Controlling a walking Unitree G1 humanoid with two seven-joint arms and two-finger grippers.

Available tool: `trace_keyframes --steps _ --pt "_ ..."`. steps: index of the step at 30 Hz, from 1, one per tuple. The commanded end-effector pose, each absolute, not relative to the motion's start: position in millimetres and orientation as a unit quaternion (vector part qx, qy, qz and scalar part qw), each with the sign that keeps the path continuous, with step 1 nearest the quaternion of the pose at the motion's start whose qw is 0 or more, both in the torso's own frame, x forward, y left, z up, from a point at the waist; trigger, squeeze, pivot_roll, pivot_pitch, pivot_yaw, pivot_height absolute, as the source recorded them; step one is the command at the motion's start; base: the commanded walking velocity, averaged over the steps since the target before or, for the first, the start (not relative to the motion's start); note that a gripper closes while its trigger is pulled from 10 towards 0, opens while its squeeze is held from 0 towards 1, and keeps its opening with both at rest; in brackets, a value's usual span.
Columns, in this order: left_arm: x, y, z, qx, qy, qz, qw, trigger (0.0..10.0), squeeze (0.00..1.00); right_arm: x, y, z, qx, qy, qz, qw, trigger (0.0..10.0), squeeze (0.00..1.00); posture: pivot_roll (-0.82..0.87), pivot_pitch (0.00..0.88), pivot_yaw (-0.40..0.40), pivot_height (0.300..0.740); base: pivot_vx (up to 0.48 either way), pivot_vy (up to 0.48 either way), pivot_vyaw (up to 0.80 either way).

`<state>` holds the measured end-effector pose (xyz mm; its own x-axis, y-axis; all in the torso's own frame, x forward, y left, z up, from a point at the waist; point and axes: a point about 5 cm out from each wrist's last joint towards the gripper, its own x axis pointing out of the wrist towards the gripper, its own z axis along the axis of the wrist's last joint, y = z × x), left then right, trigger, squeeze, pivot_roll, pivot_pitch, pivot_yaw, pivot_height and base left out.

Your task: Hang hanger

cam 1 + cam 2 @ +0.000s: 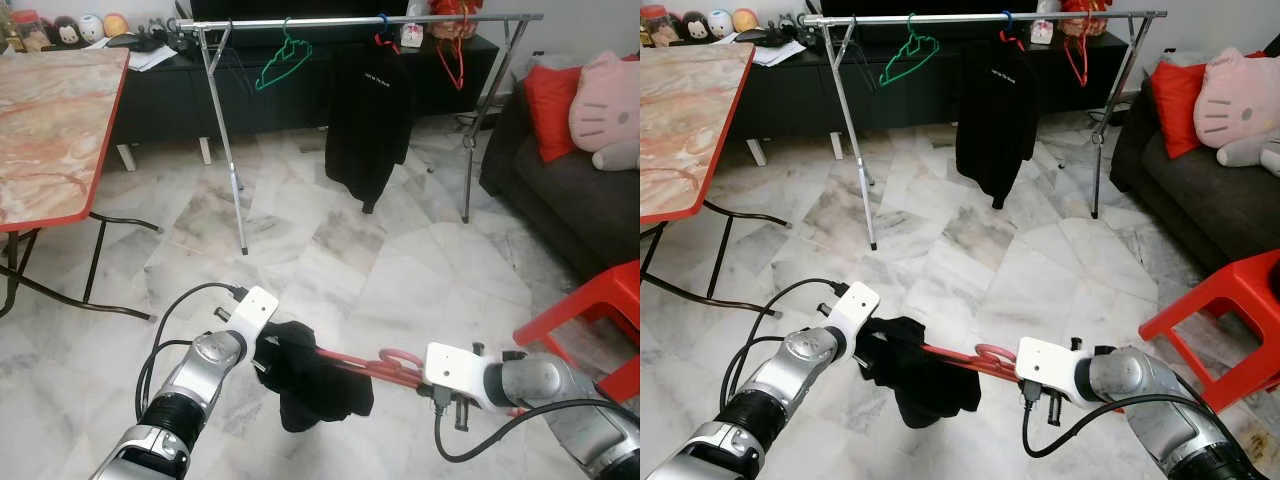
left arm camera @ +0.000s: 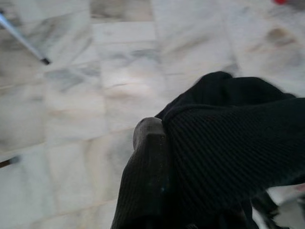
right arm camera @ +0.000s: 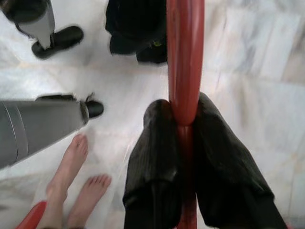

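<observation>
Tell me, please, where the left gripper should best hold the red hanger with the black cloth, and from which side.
Probably the bare red bar between the black cloth and the right gripper, approached from above. That stretch lies nearly level and uncovered; the cloth hides one end. The left gripper sits at the cloth-covered end.

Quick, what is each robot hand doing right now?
Left gripper: closed on the black garment.
Right gripper: closed on the red hanger.
</observation>
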<state>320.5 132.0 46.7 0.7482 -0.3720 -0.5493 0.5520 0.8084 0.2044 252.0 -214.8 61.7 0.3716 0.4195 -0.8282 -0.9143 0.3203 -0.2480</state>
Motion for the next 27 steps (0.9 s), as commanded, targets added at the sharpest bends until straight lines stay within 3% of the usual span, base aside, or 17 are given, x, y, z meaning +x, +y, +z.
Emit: trace_keyframes --steps 1,8,12,14,20,24,25,27 --pt "321.3 134.2 61.7 0.164 0.222 -0.29 0.917 10.0 0.0 246.2 -231.0 53.5 -0.379 0.373 0.43 0.729 0.0 0.0 -0.15 0.074 -0.054 0.74 0.0 0.0 0.0" --pt "318.1 130.5 85.1 0.1 0.196 -0.359 0.907 10.0 0.0 255.7 -230.0 48.4 -0.387 0.372 0.396 0.745 0.0 0.0 -0.14 0.079 -0.058 0.74 0.0 0.0 0.0" --pt "310.3 124.8 103.6 0.056 0.171 -0.419 0.89 10.0 0.0 269.1 -233.8 42.0 -0.398 0.372 0.326 0.773 0.0 0.0 -0.13 0.08 -0.059 0.74 0.0 0.0 0.0" --pt "303.9 121.0 108.0 0.047 0.166 -0.445 0.879 10.0 0.0 276.4 -228.7 40.5 -0.375 0.358 0.296 0.802 0.0 0.0 -0.13 0.081 -0.059 0.74 0.0 0.0 0.0" --pt "299.4 113.4 112.2 0.019 0.166 -0.455 0.875 10.0 0.0 277.5 -206.9 38.4 -0.317 0.325 0.329 0.828 0.0 0.0 -0.13 0.083 -0.06 0.74 0.0 0.0 0.0" --pt "295.3 109.6 111.6 0.017 0.173 -0.466 0.868 10.0 0.0 272.6 -187.9 45.5 -0.224 0.293 0.387 0.845 0.0 0.0 -0.13 0.085 -0.06 0.74 0.0 0.0 0.0" --pt "293.3 108.9 111.1 0.017 0.178 -0.468 0.866 10.0 0.0 286.4 -196.9 51.6 -0.225 0.275 0.318 0.879 0.0 0.0 -0.13 0.088 -0.059 0.74 0.0 0.0 0.0" --pt "292.1 108.8 110.2 0.019 0.184 -0.467 0.865 10.0 0.0 301.0 -214.4 55.3 -0.248 0.271 0.216 0.905 0.0 0.0 -0.13 0.089 -0.058 0.74 0.0 0.0 0.0"
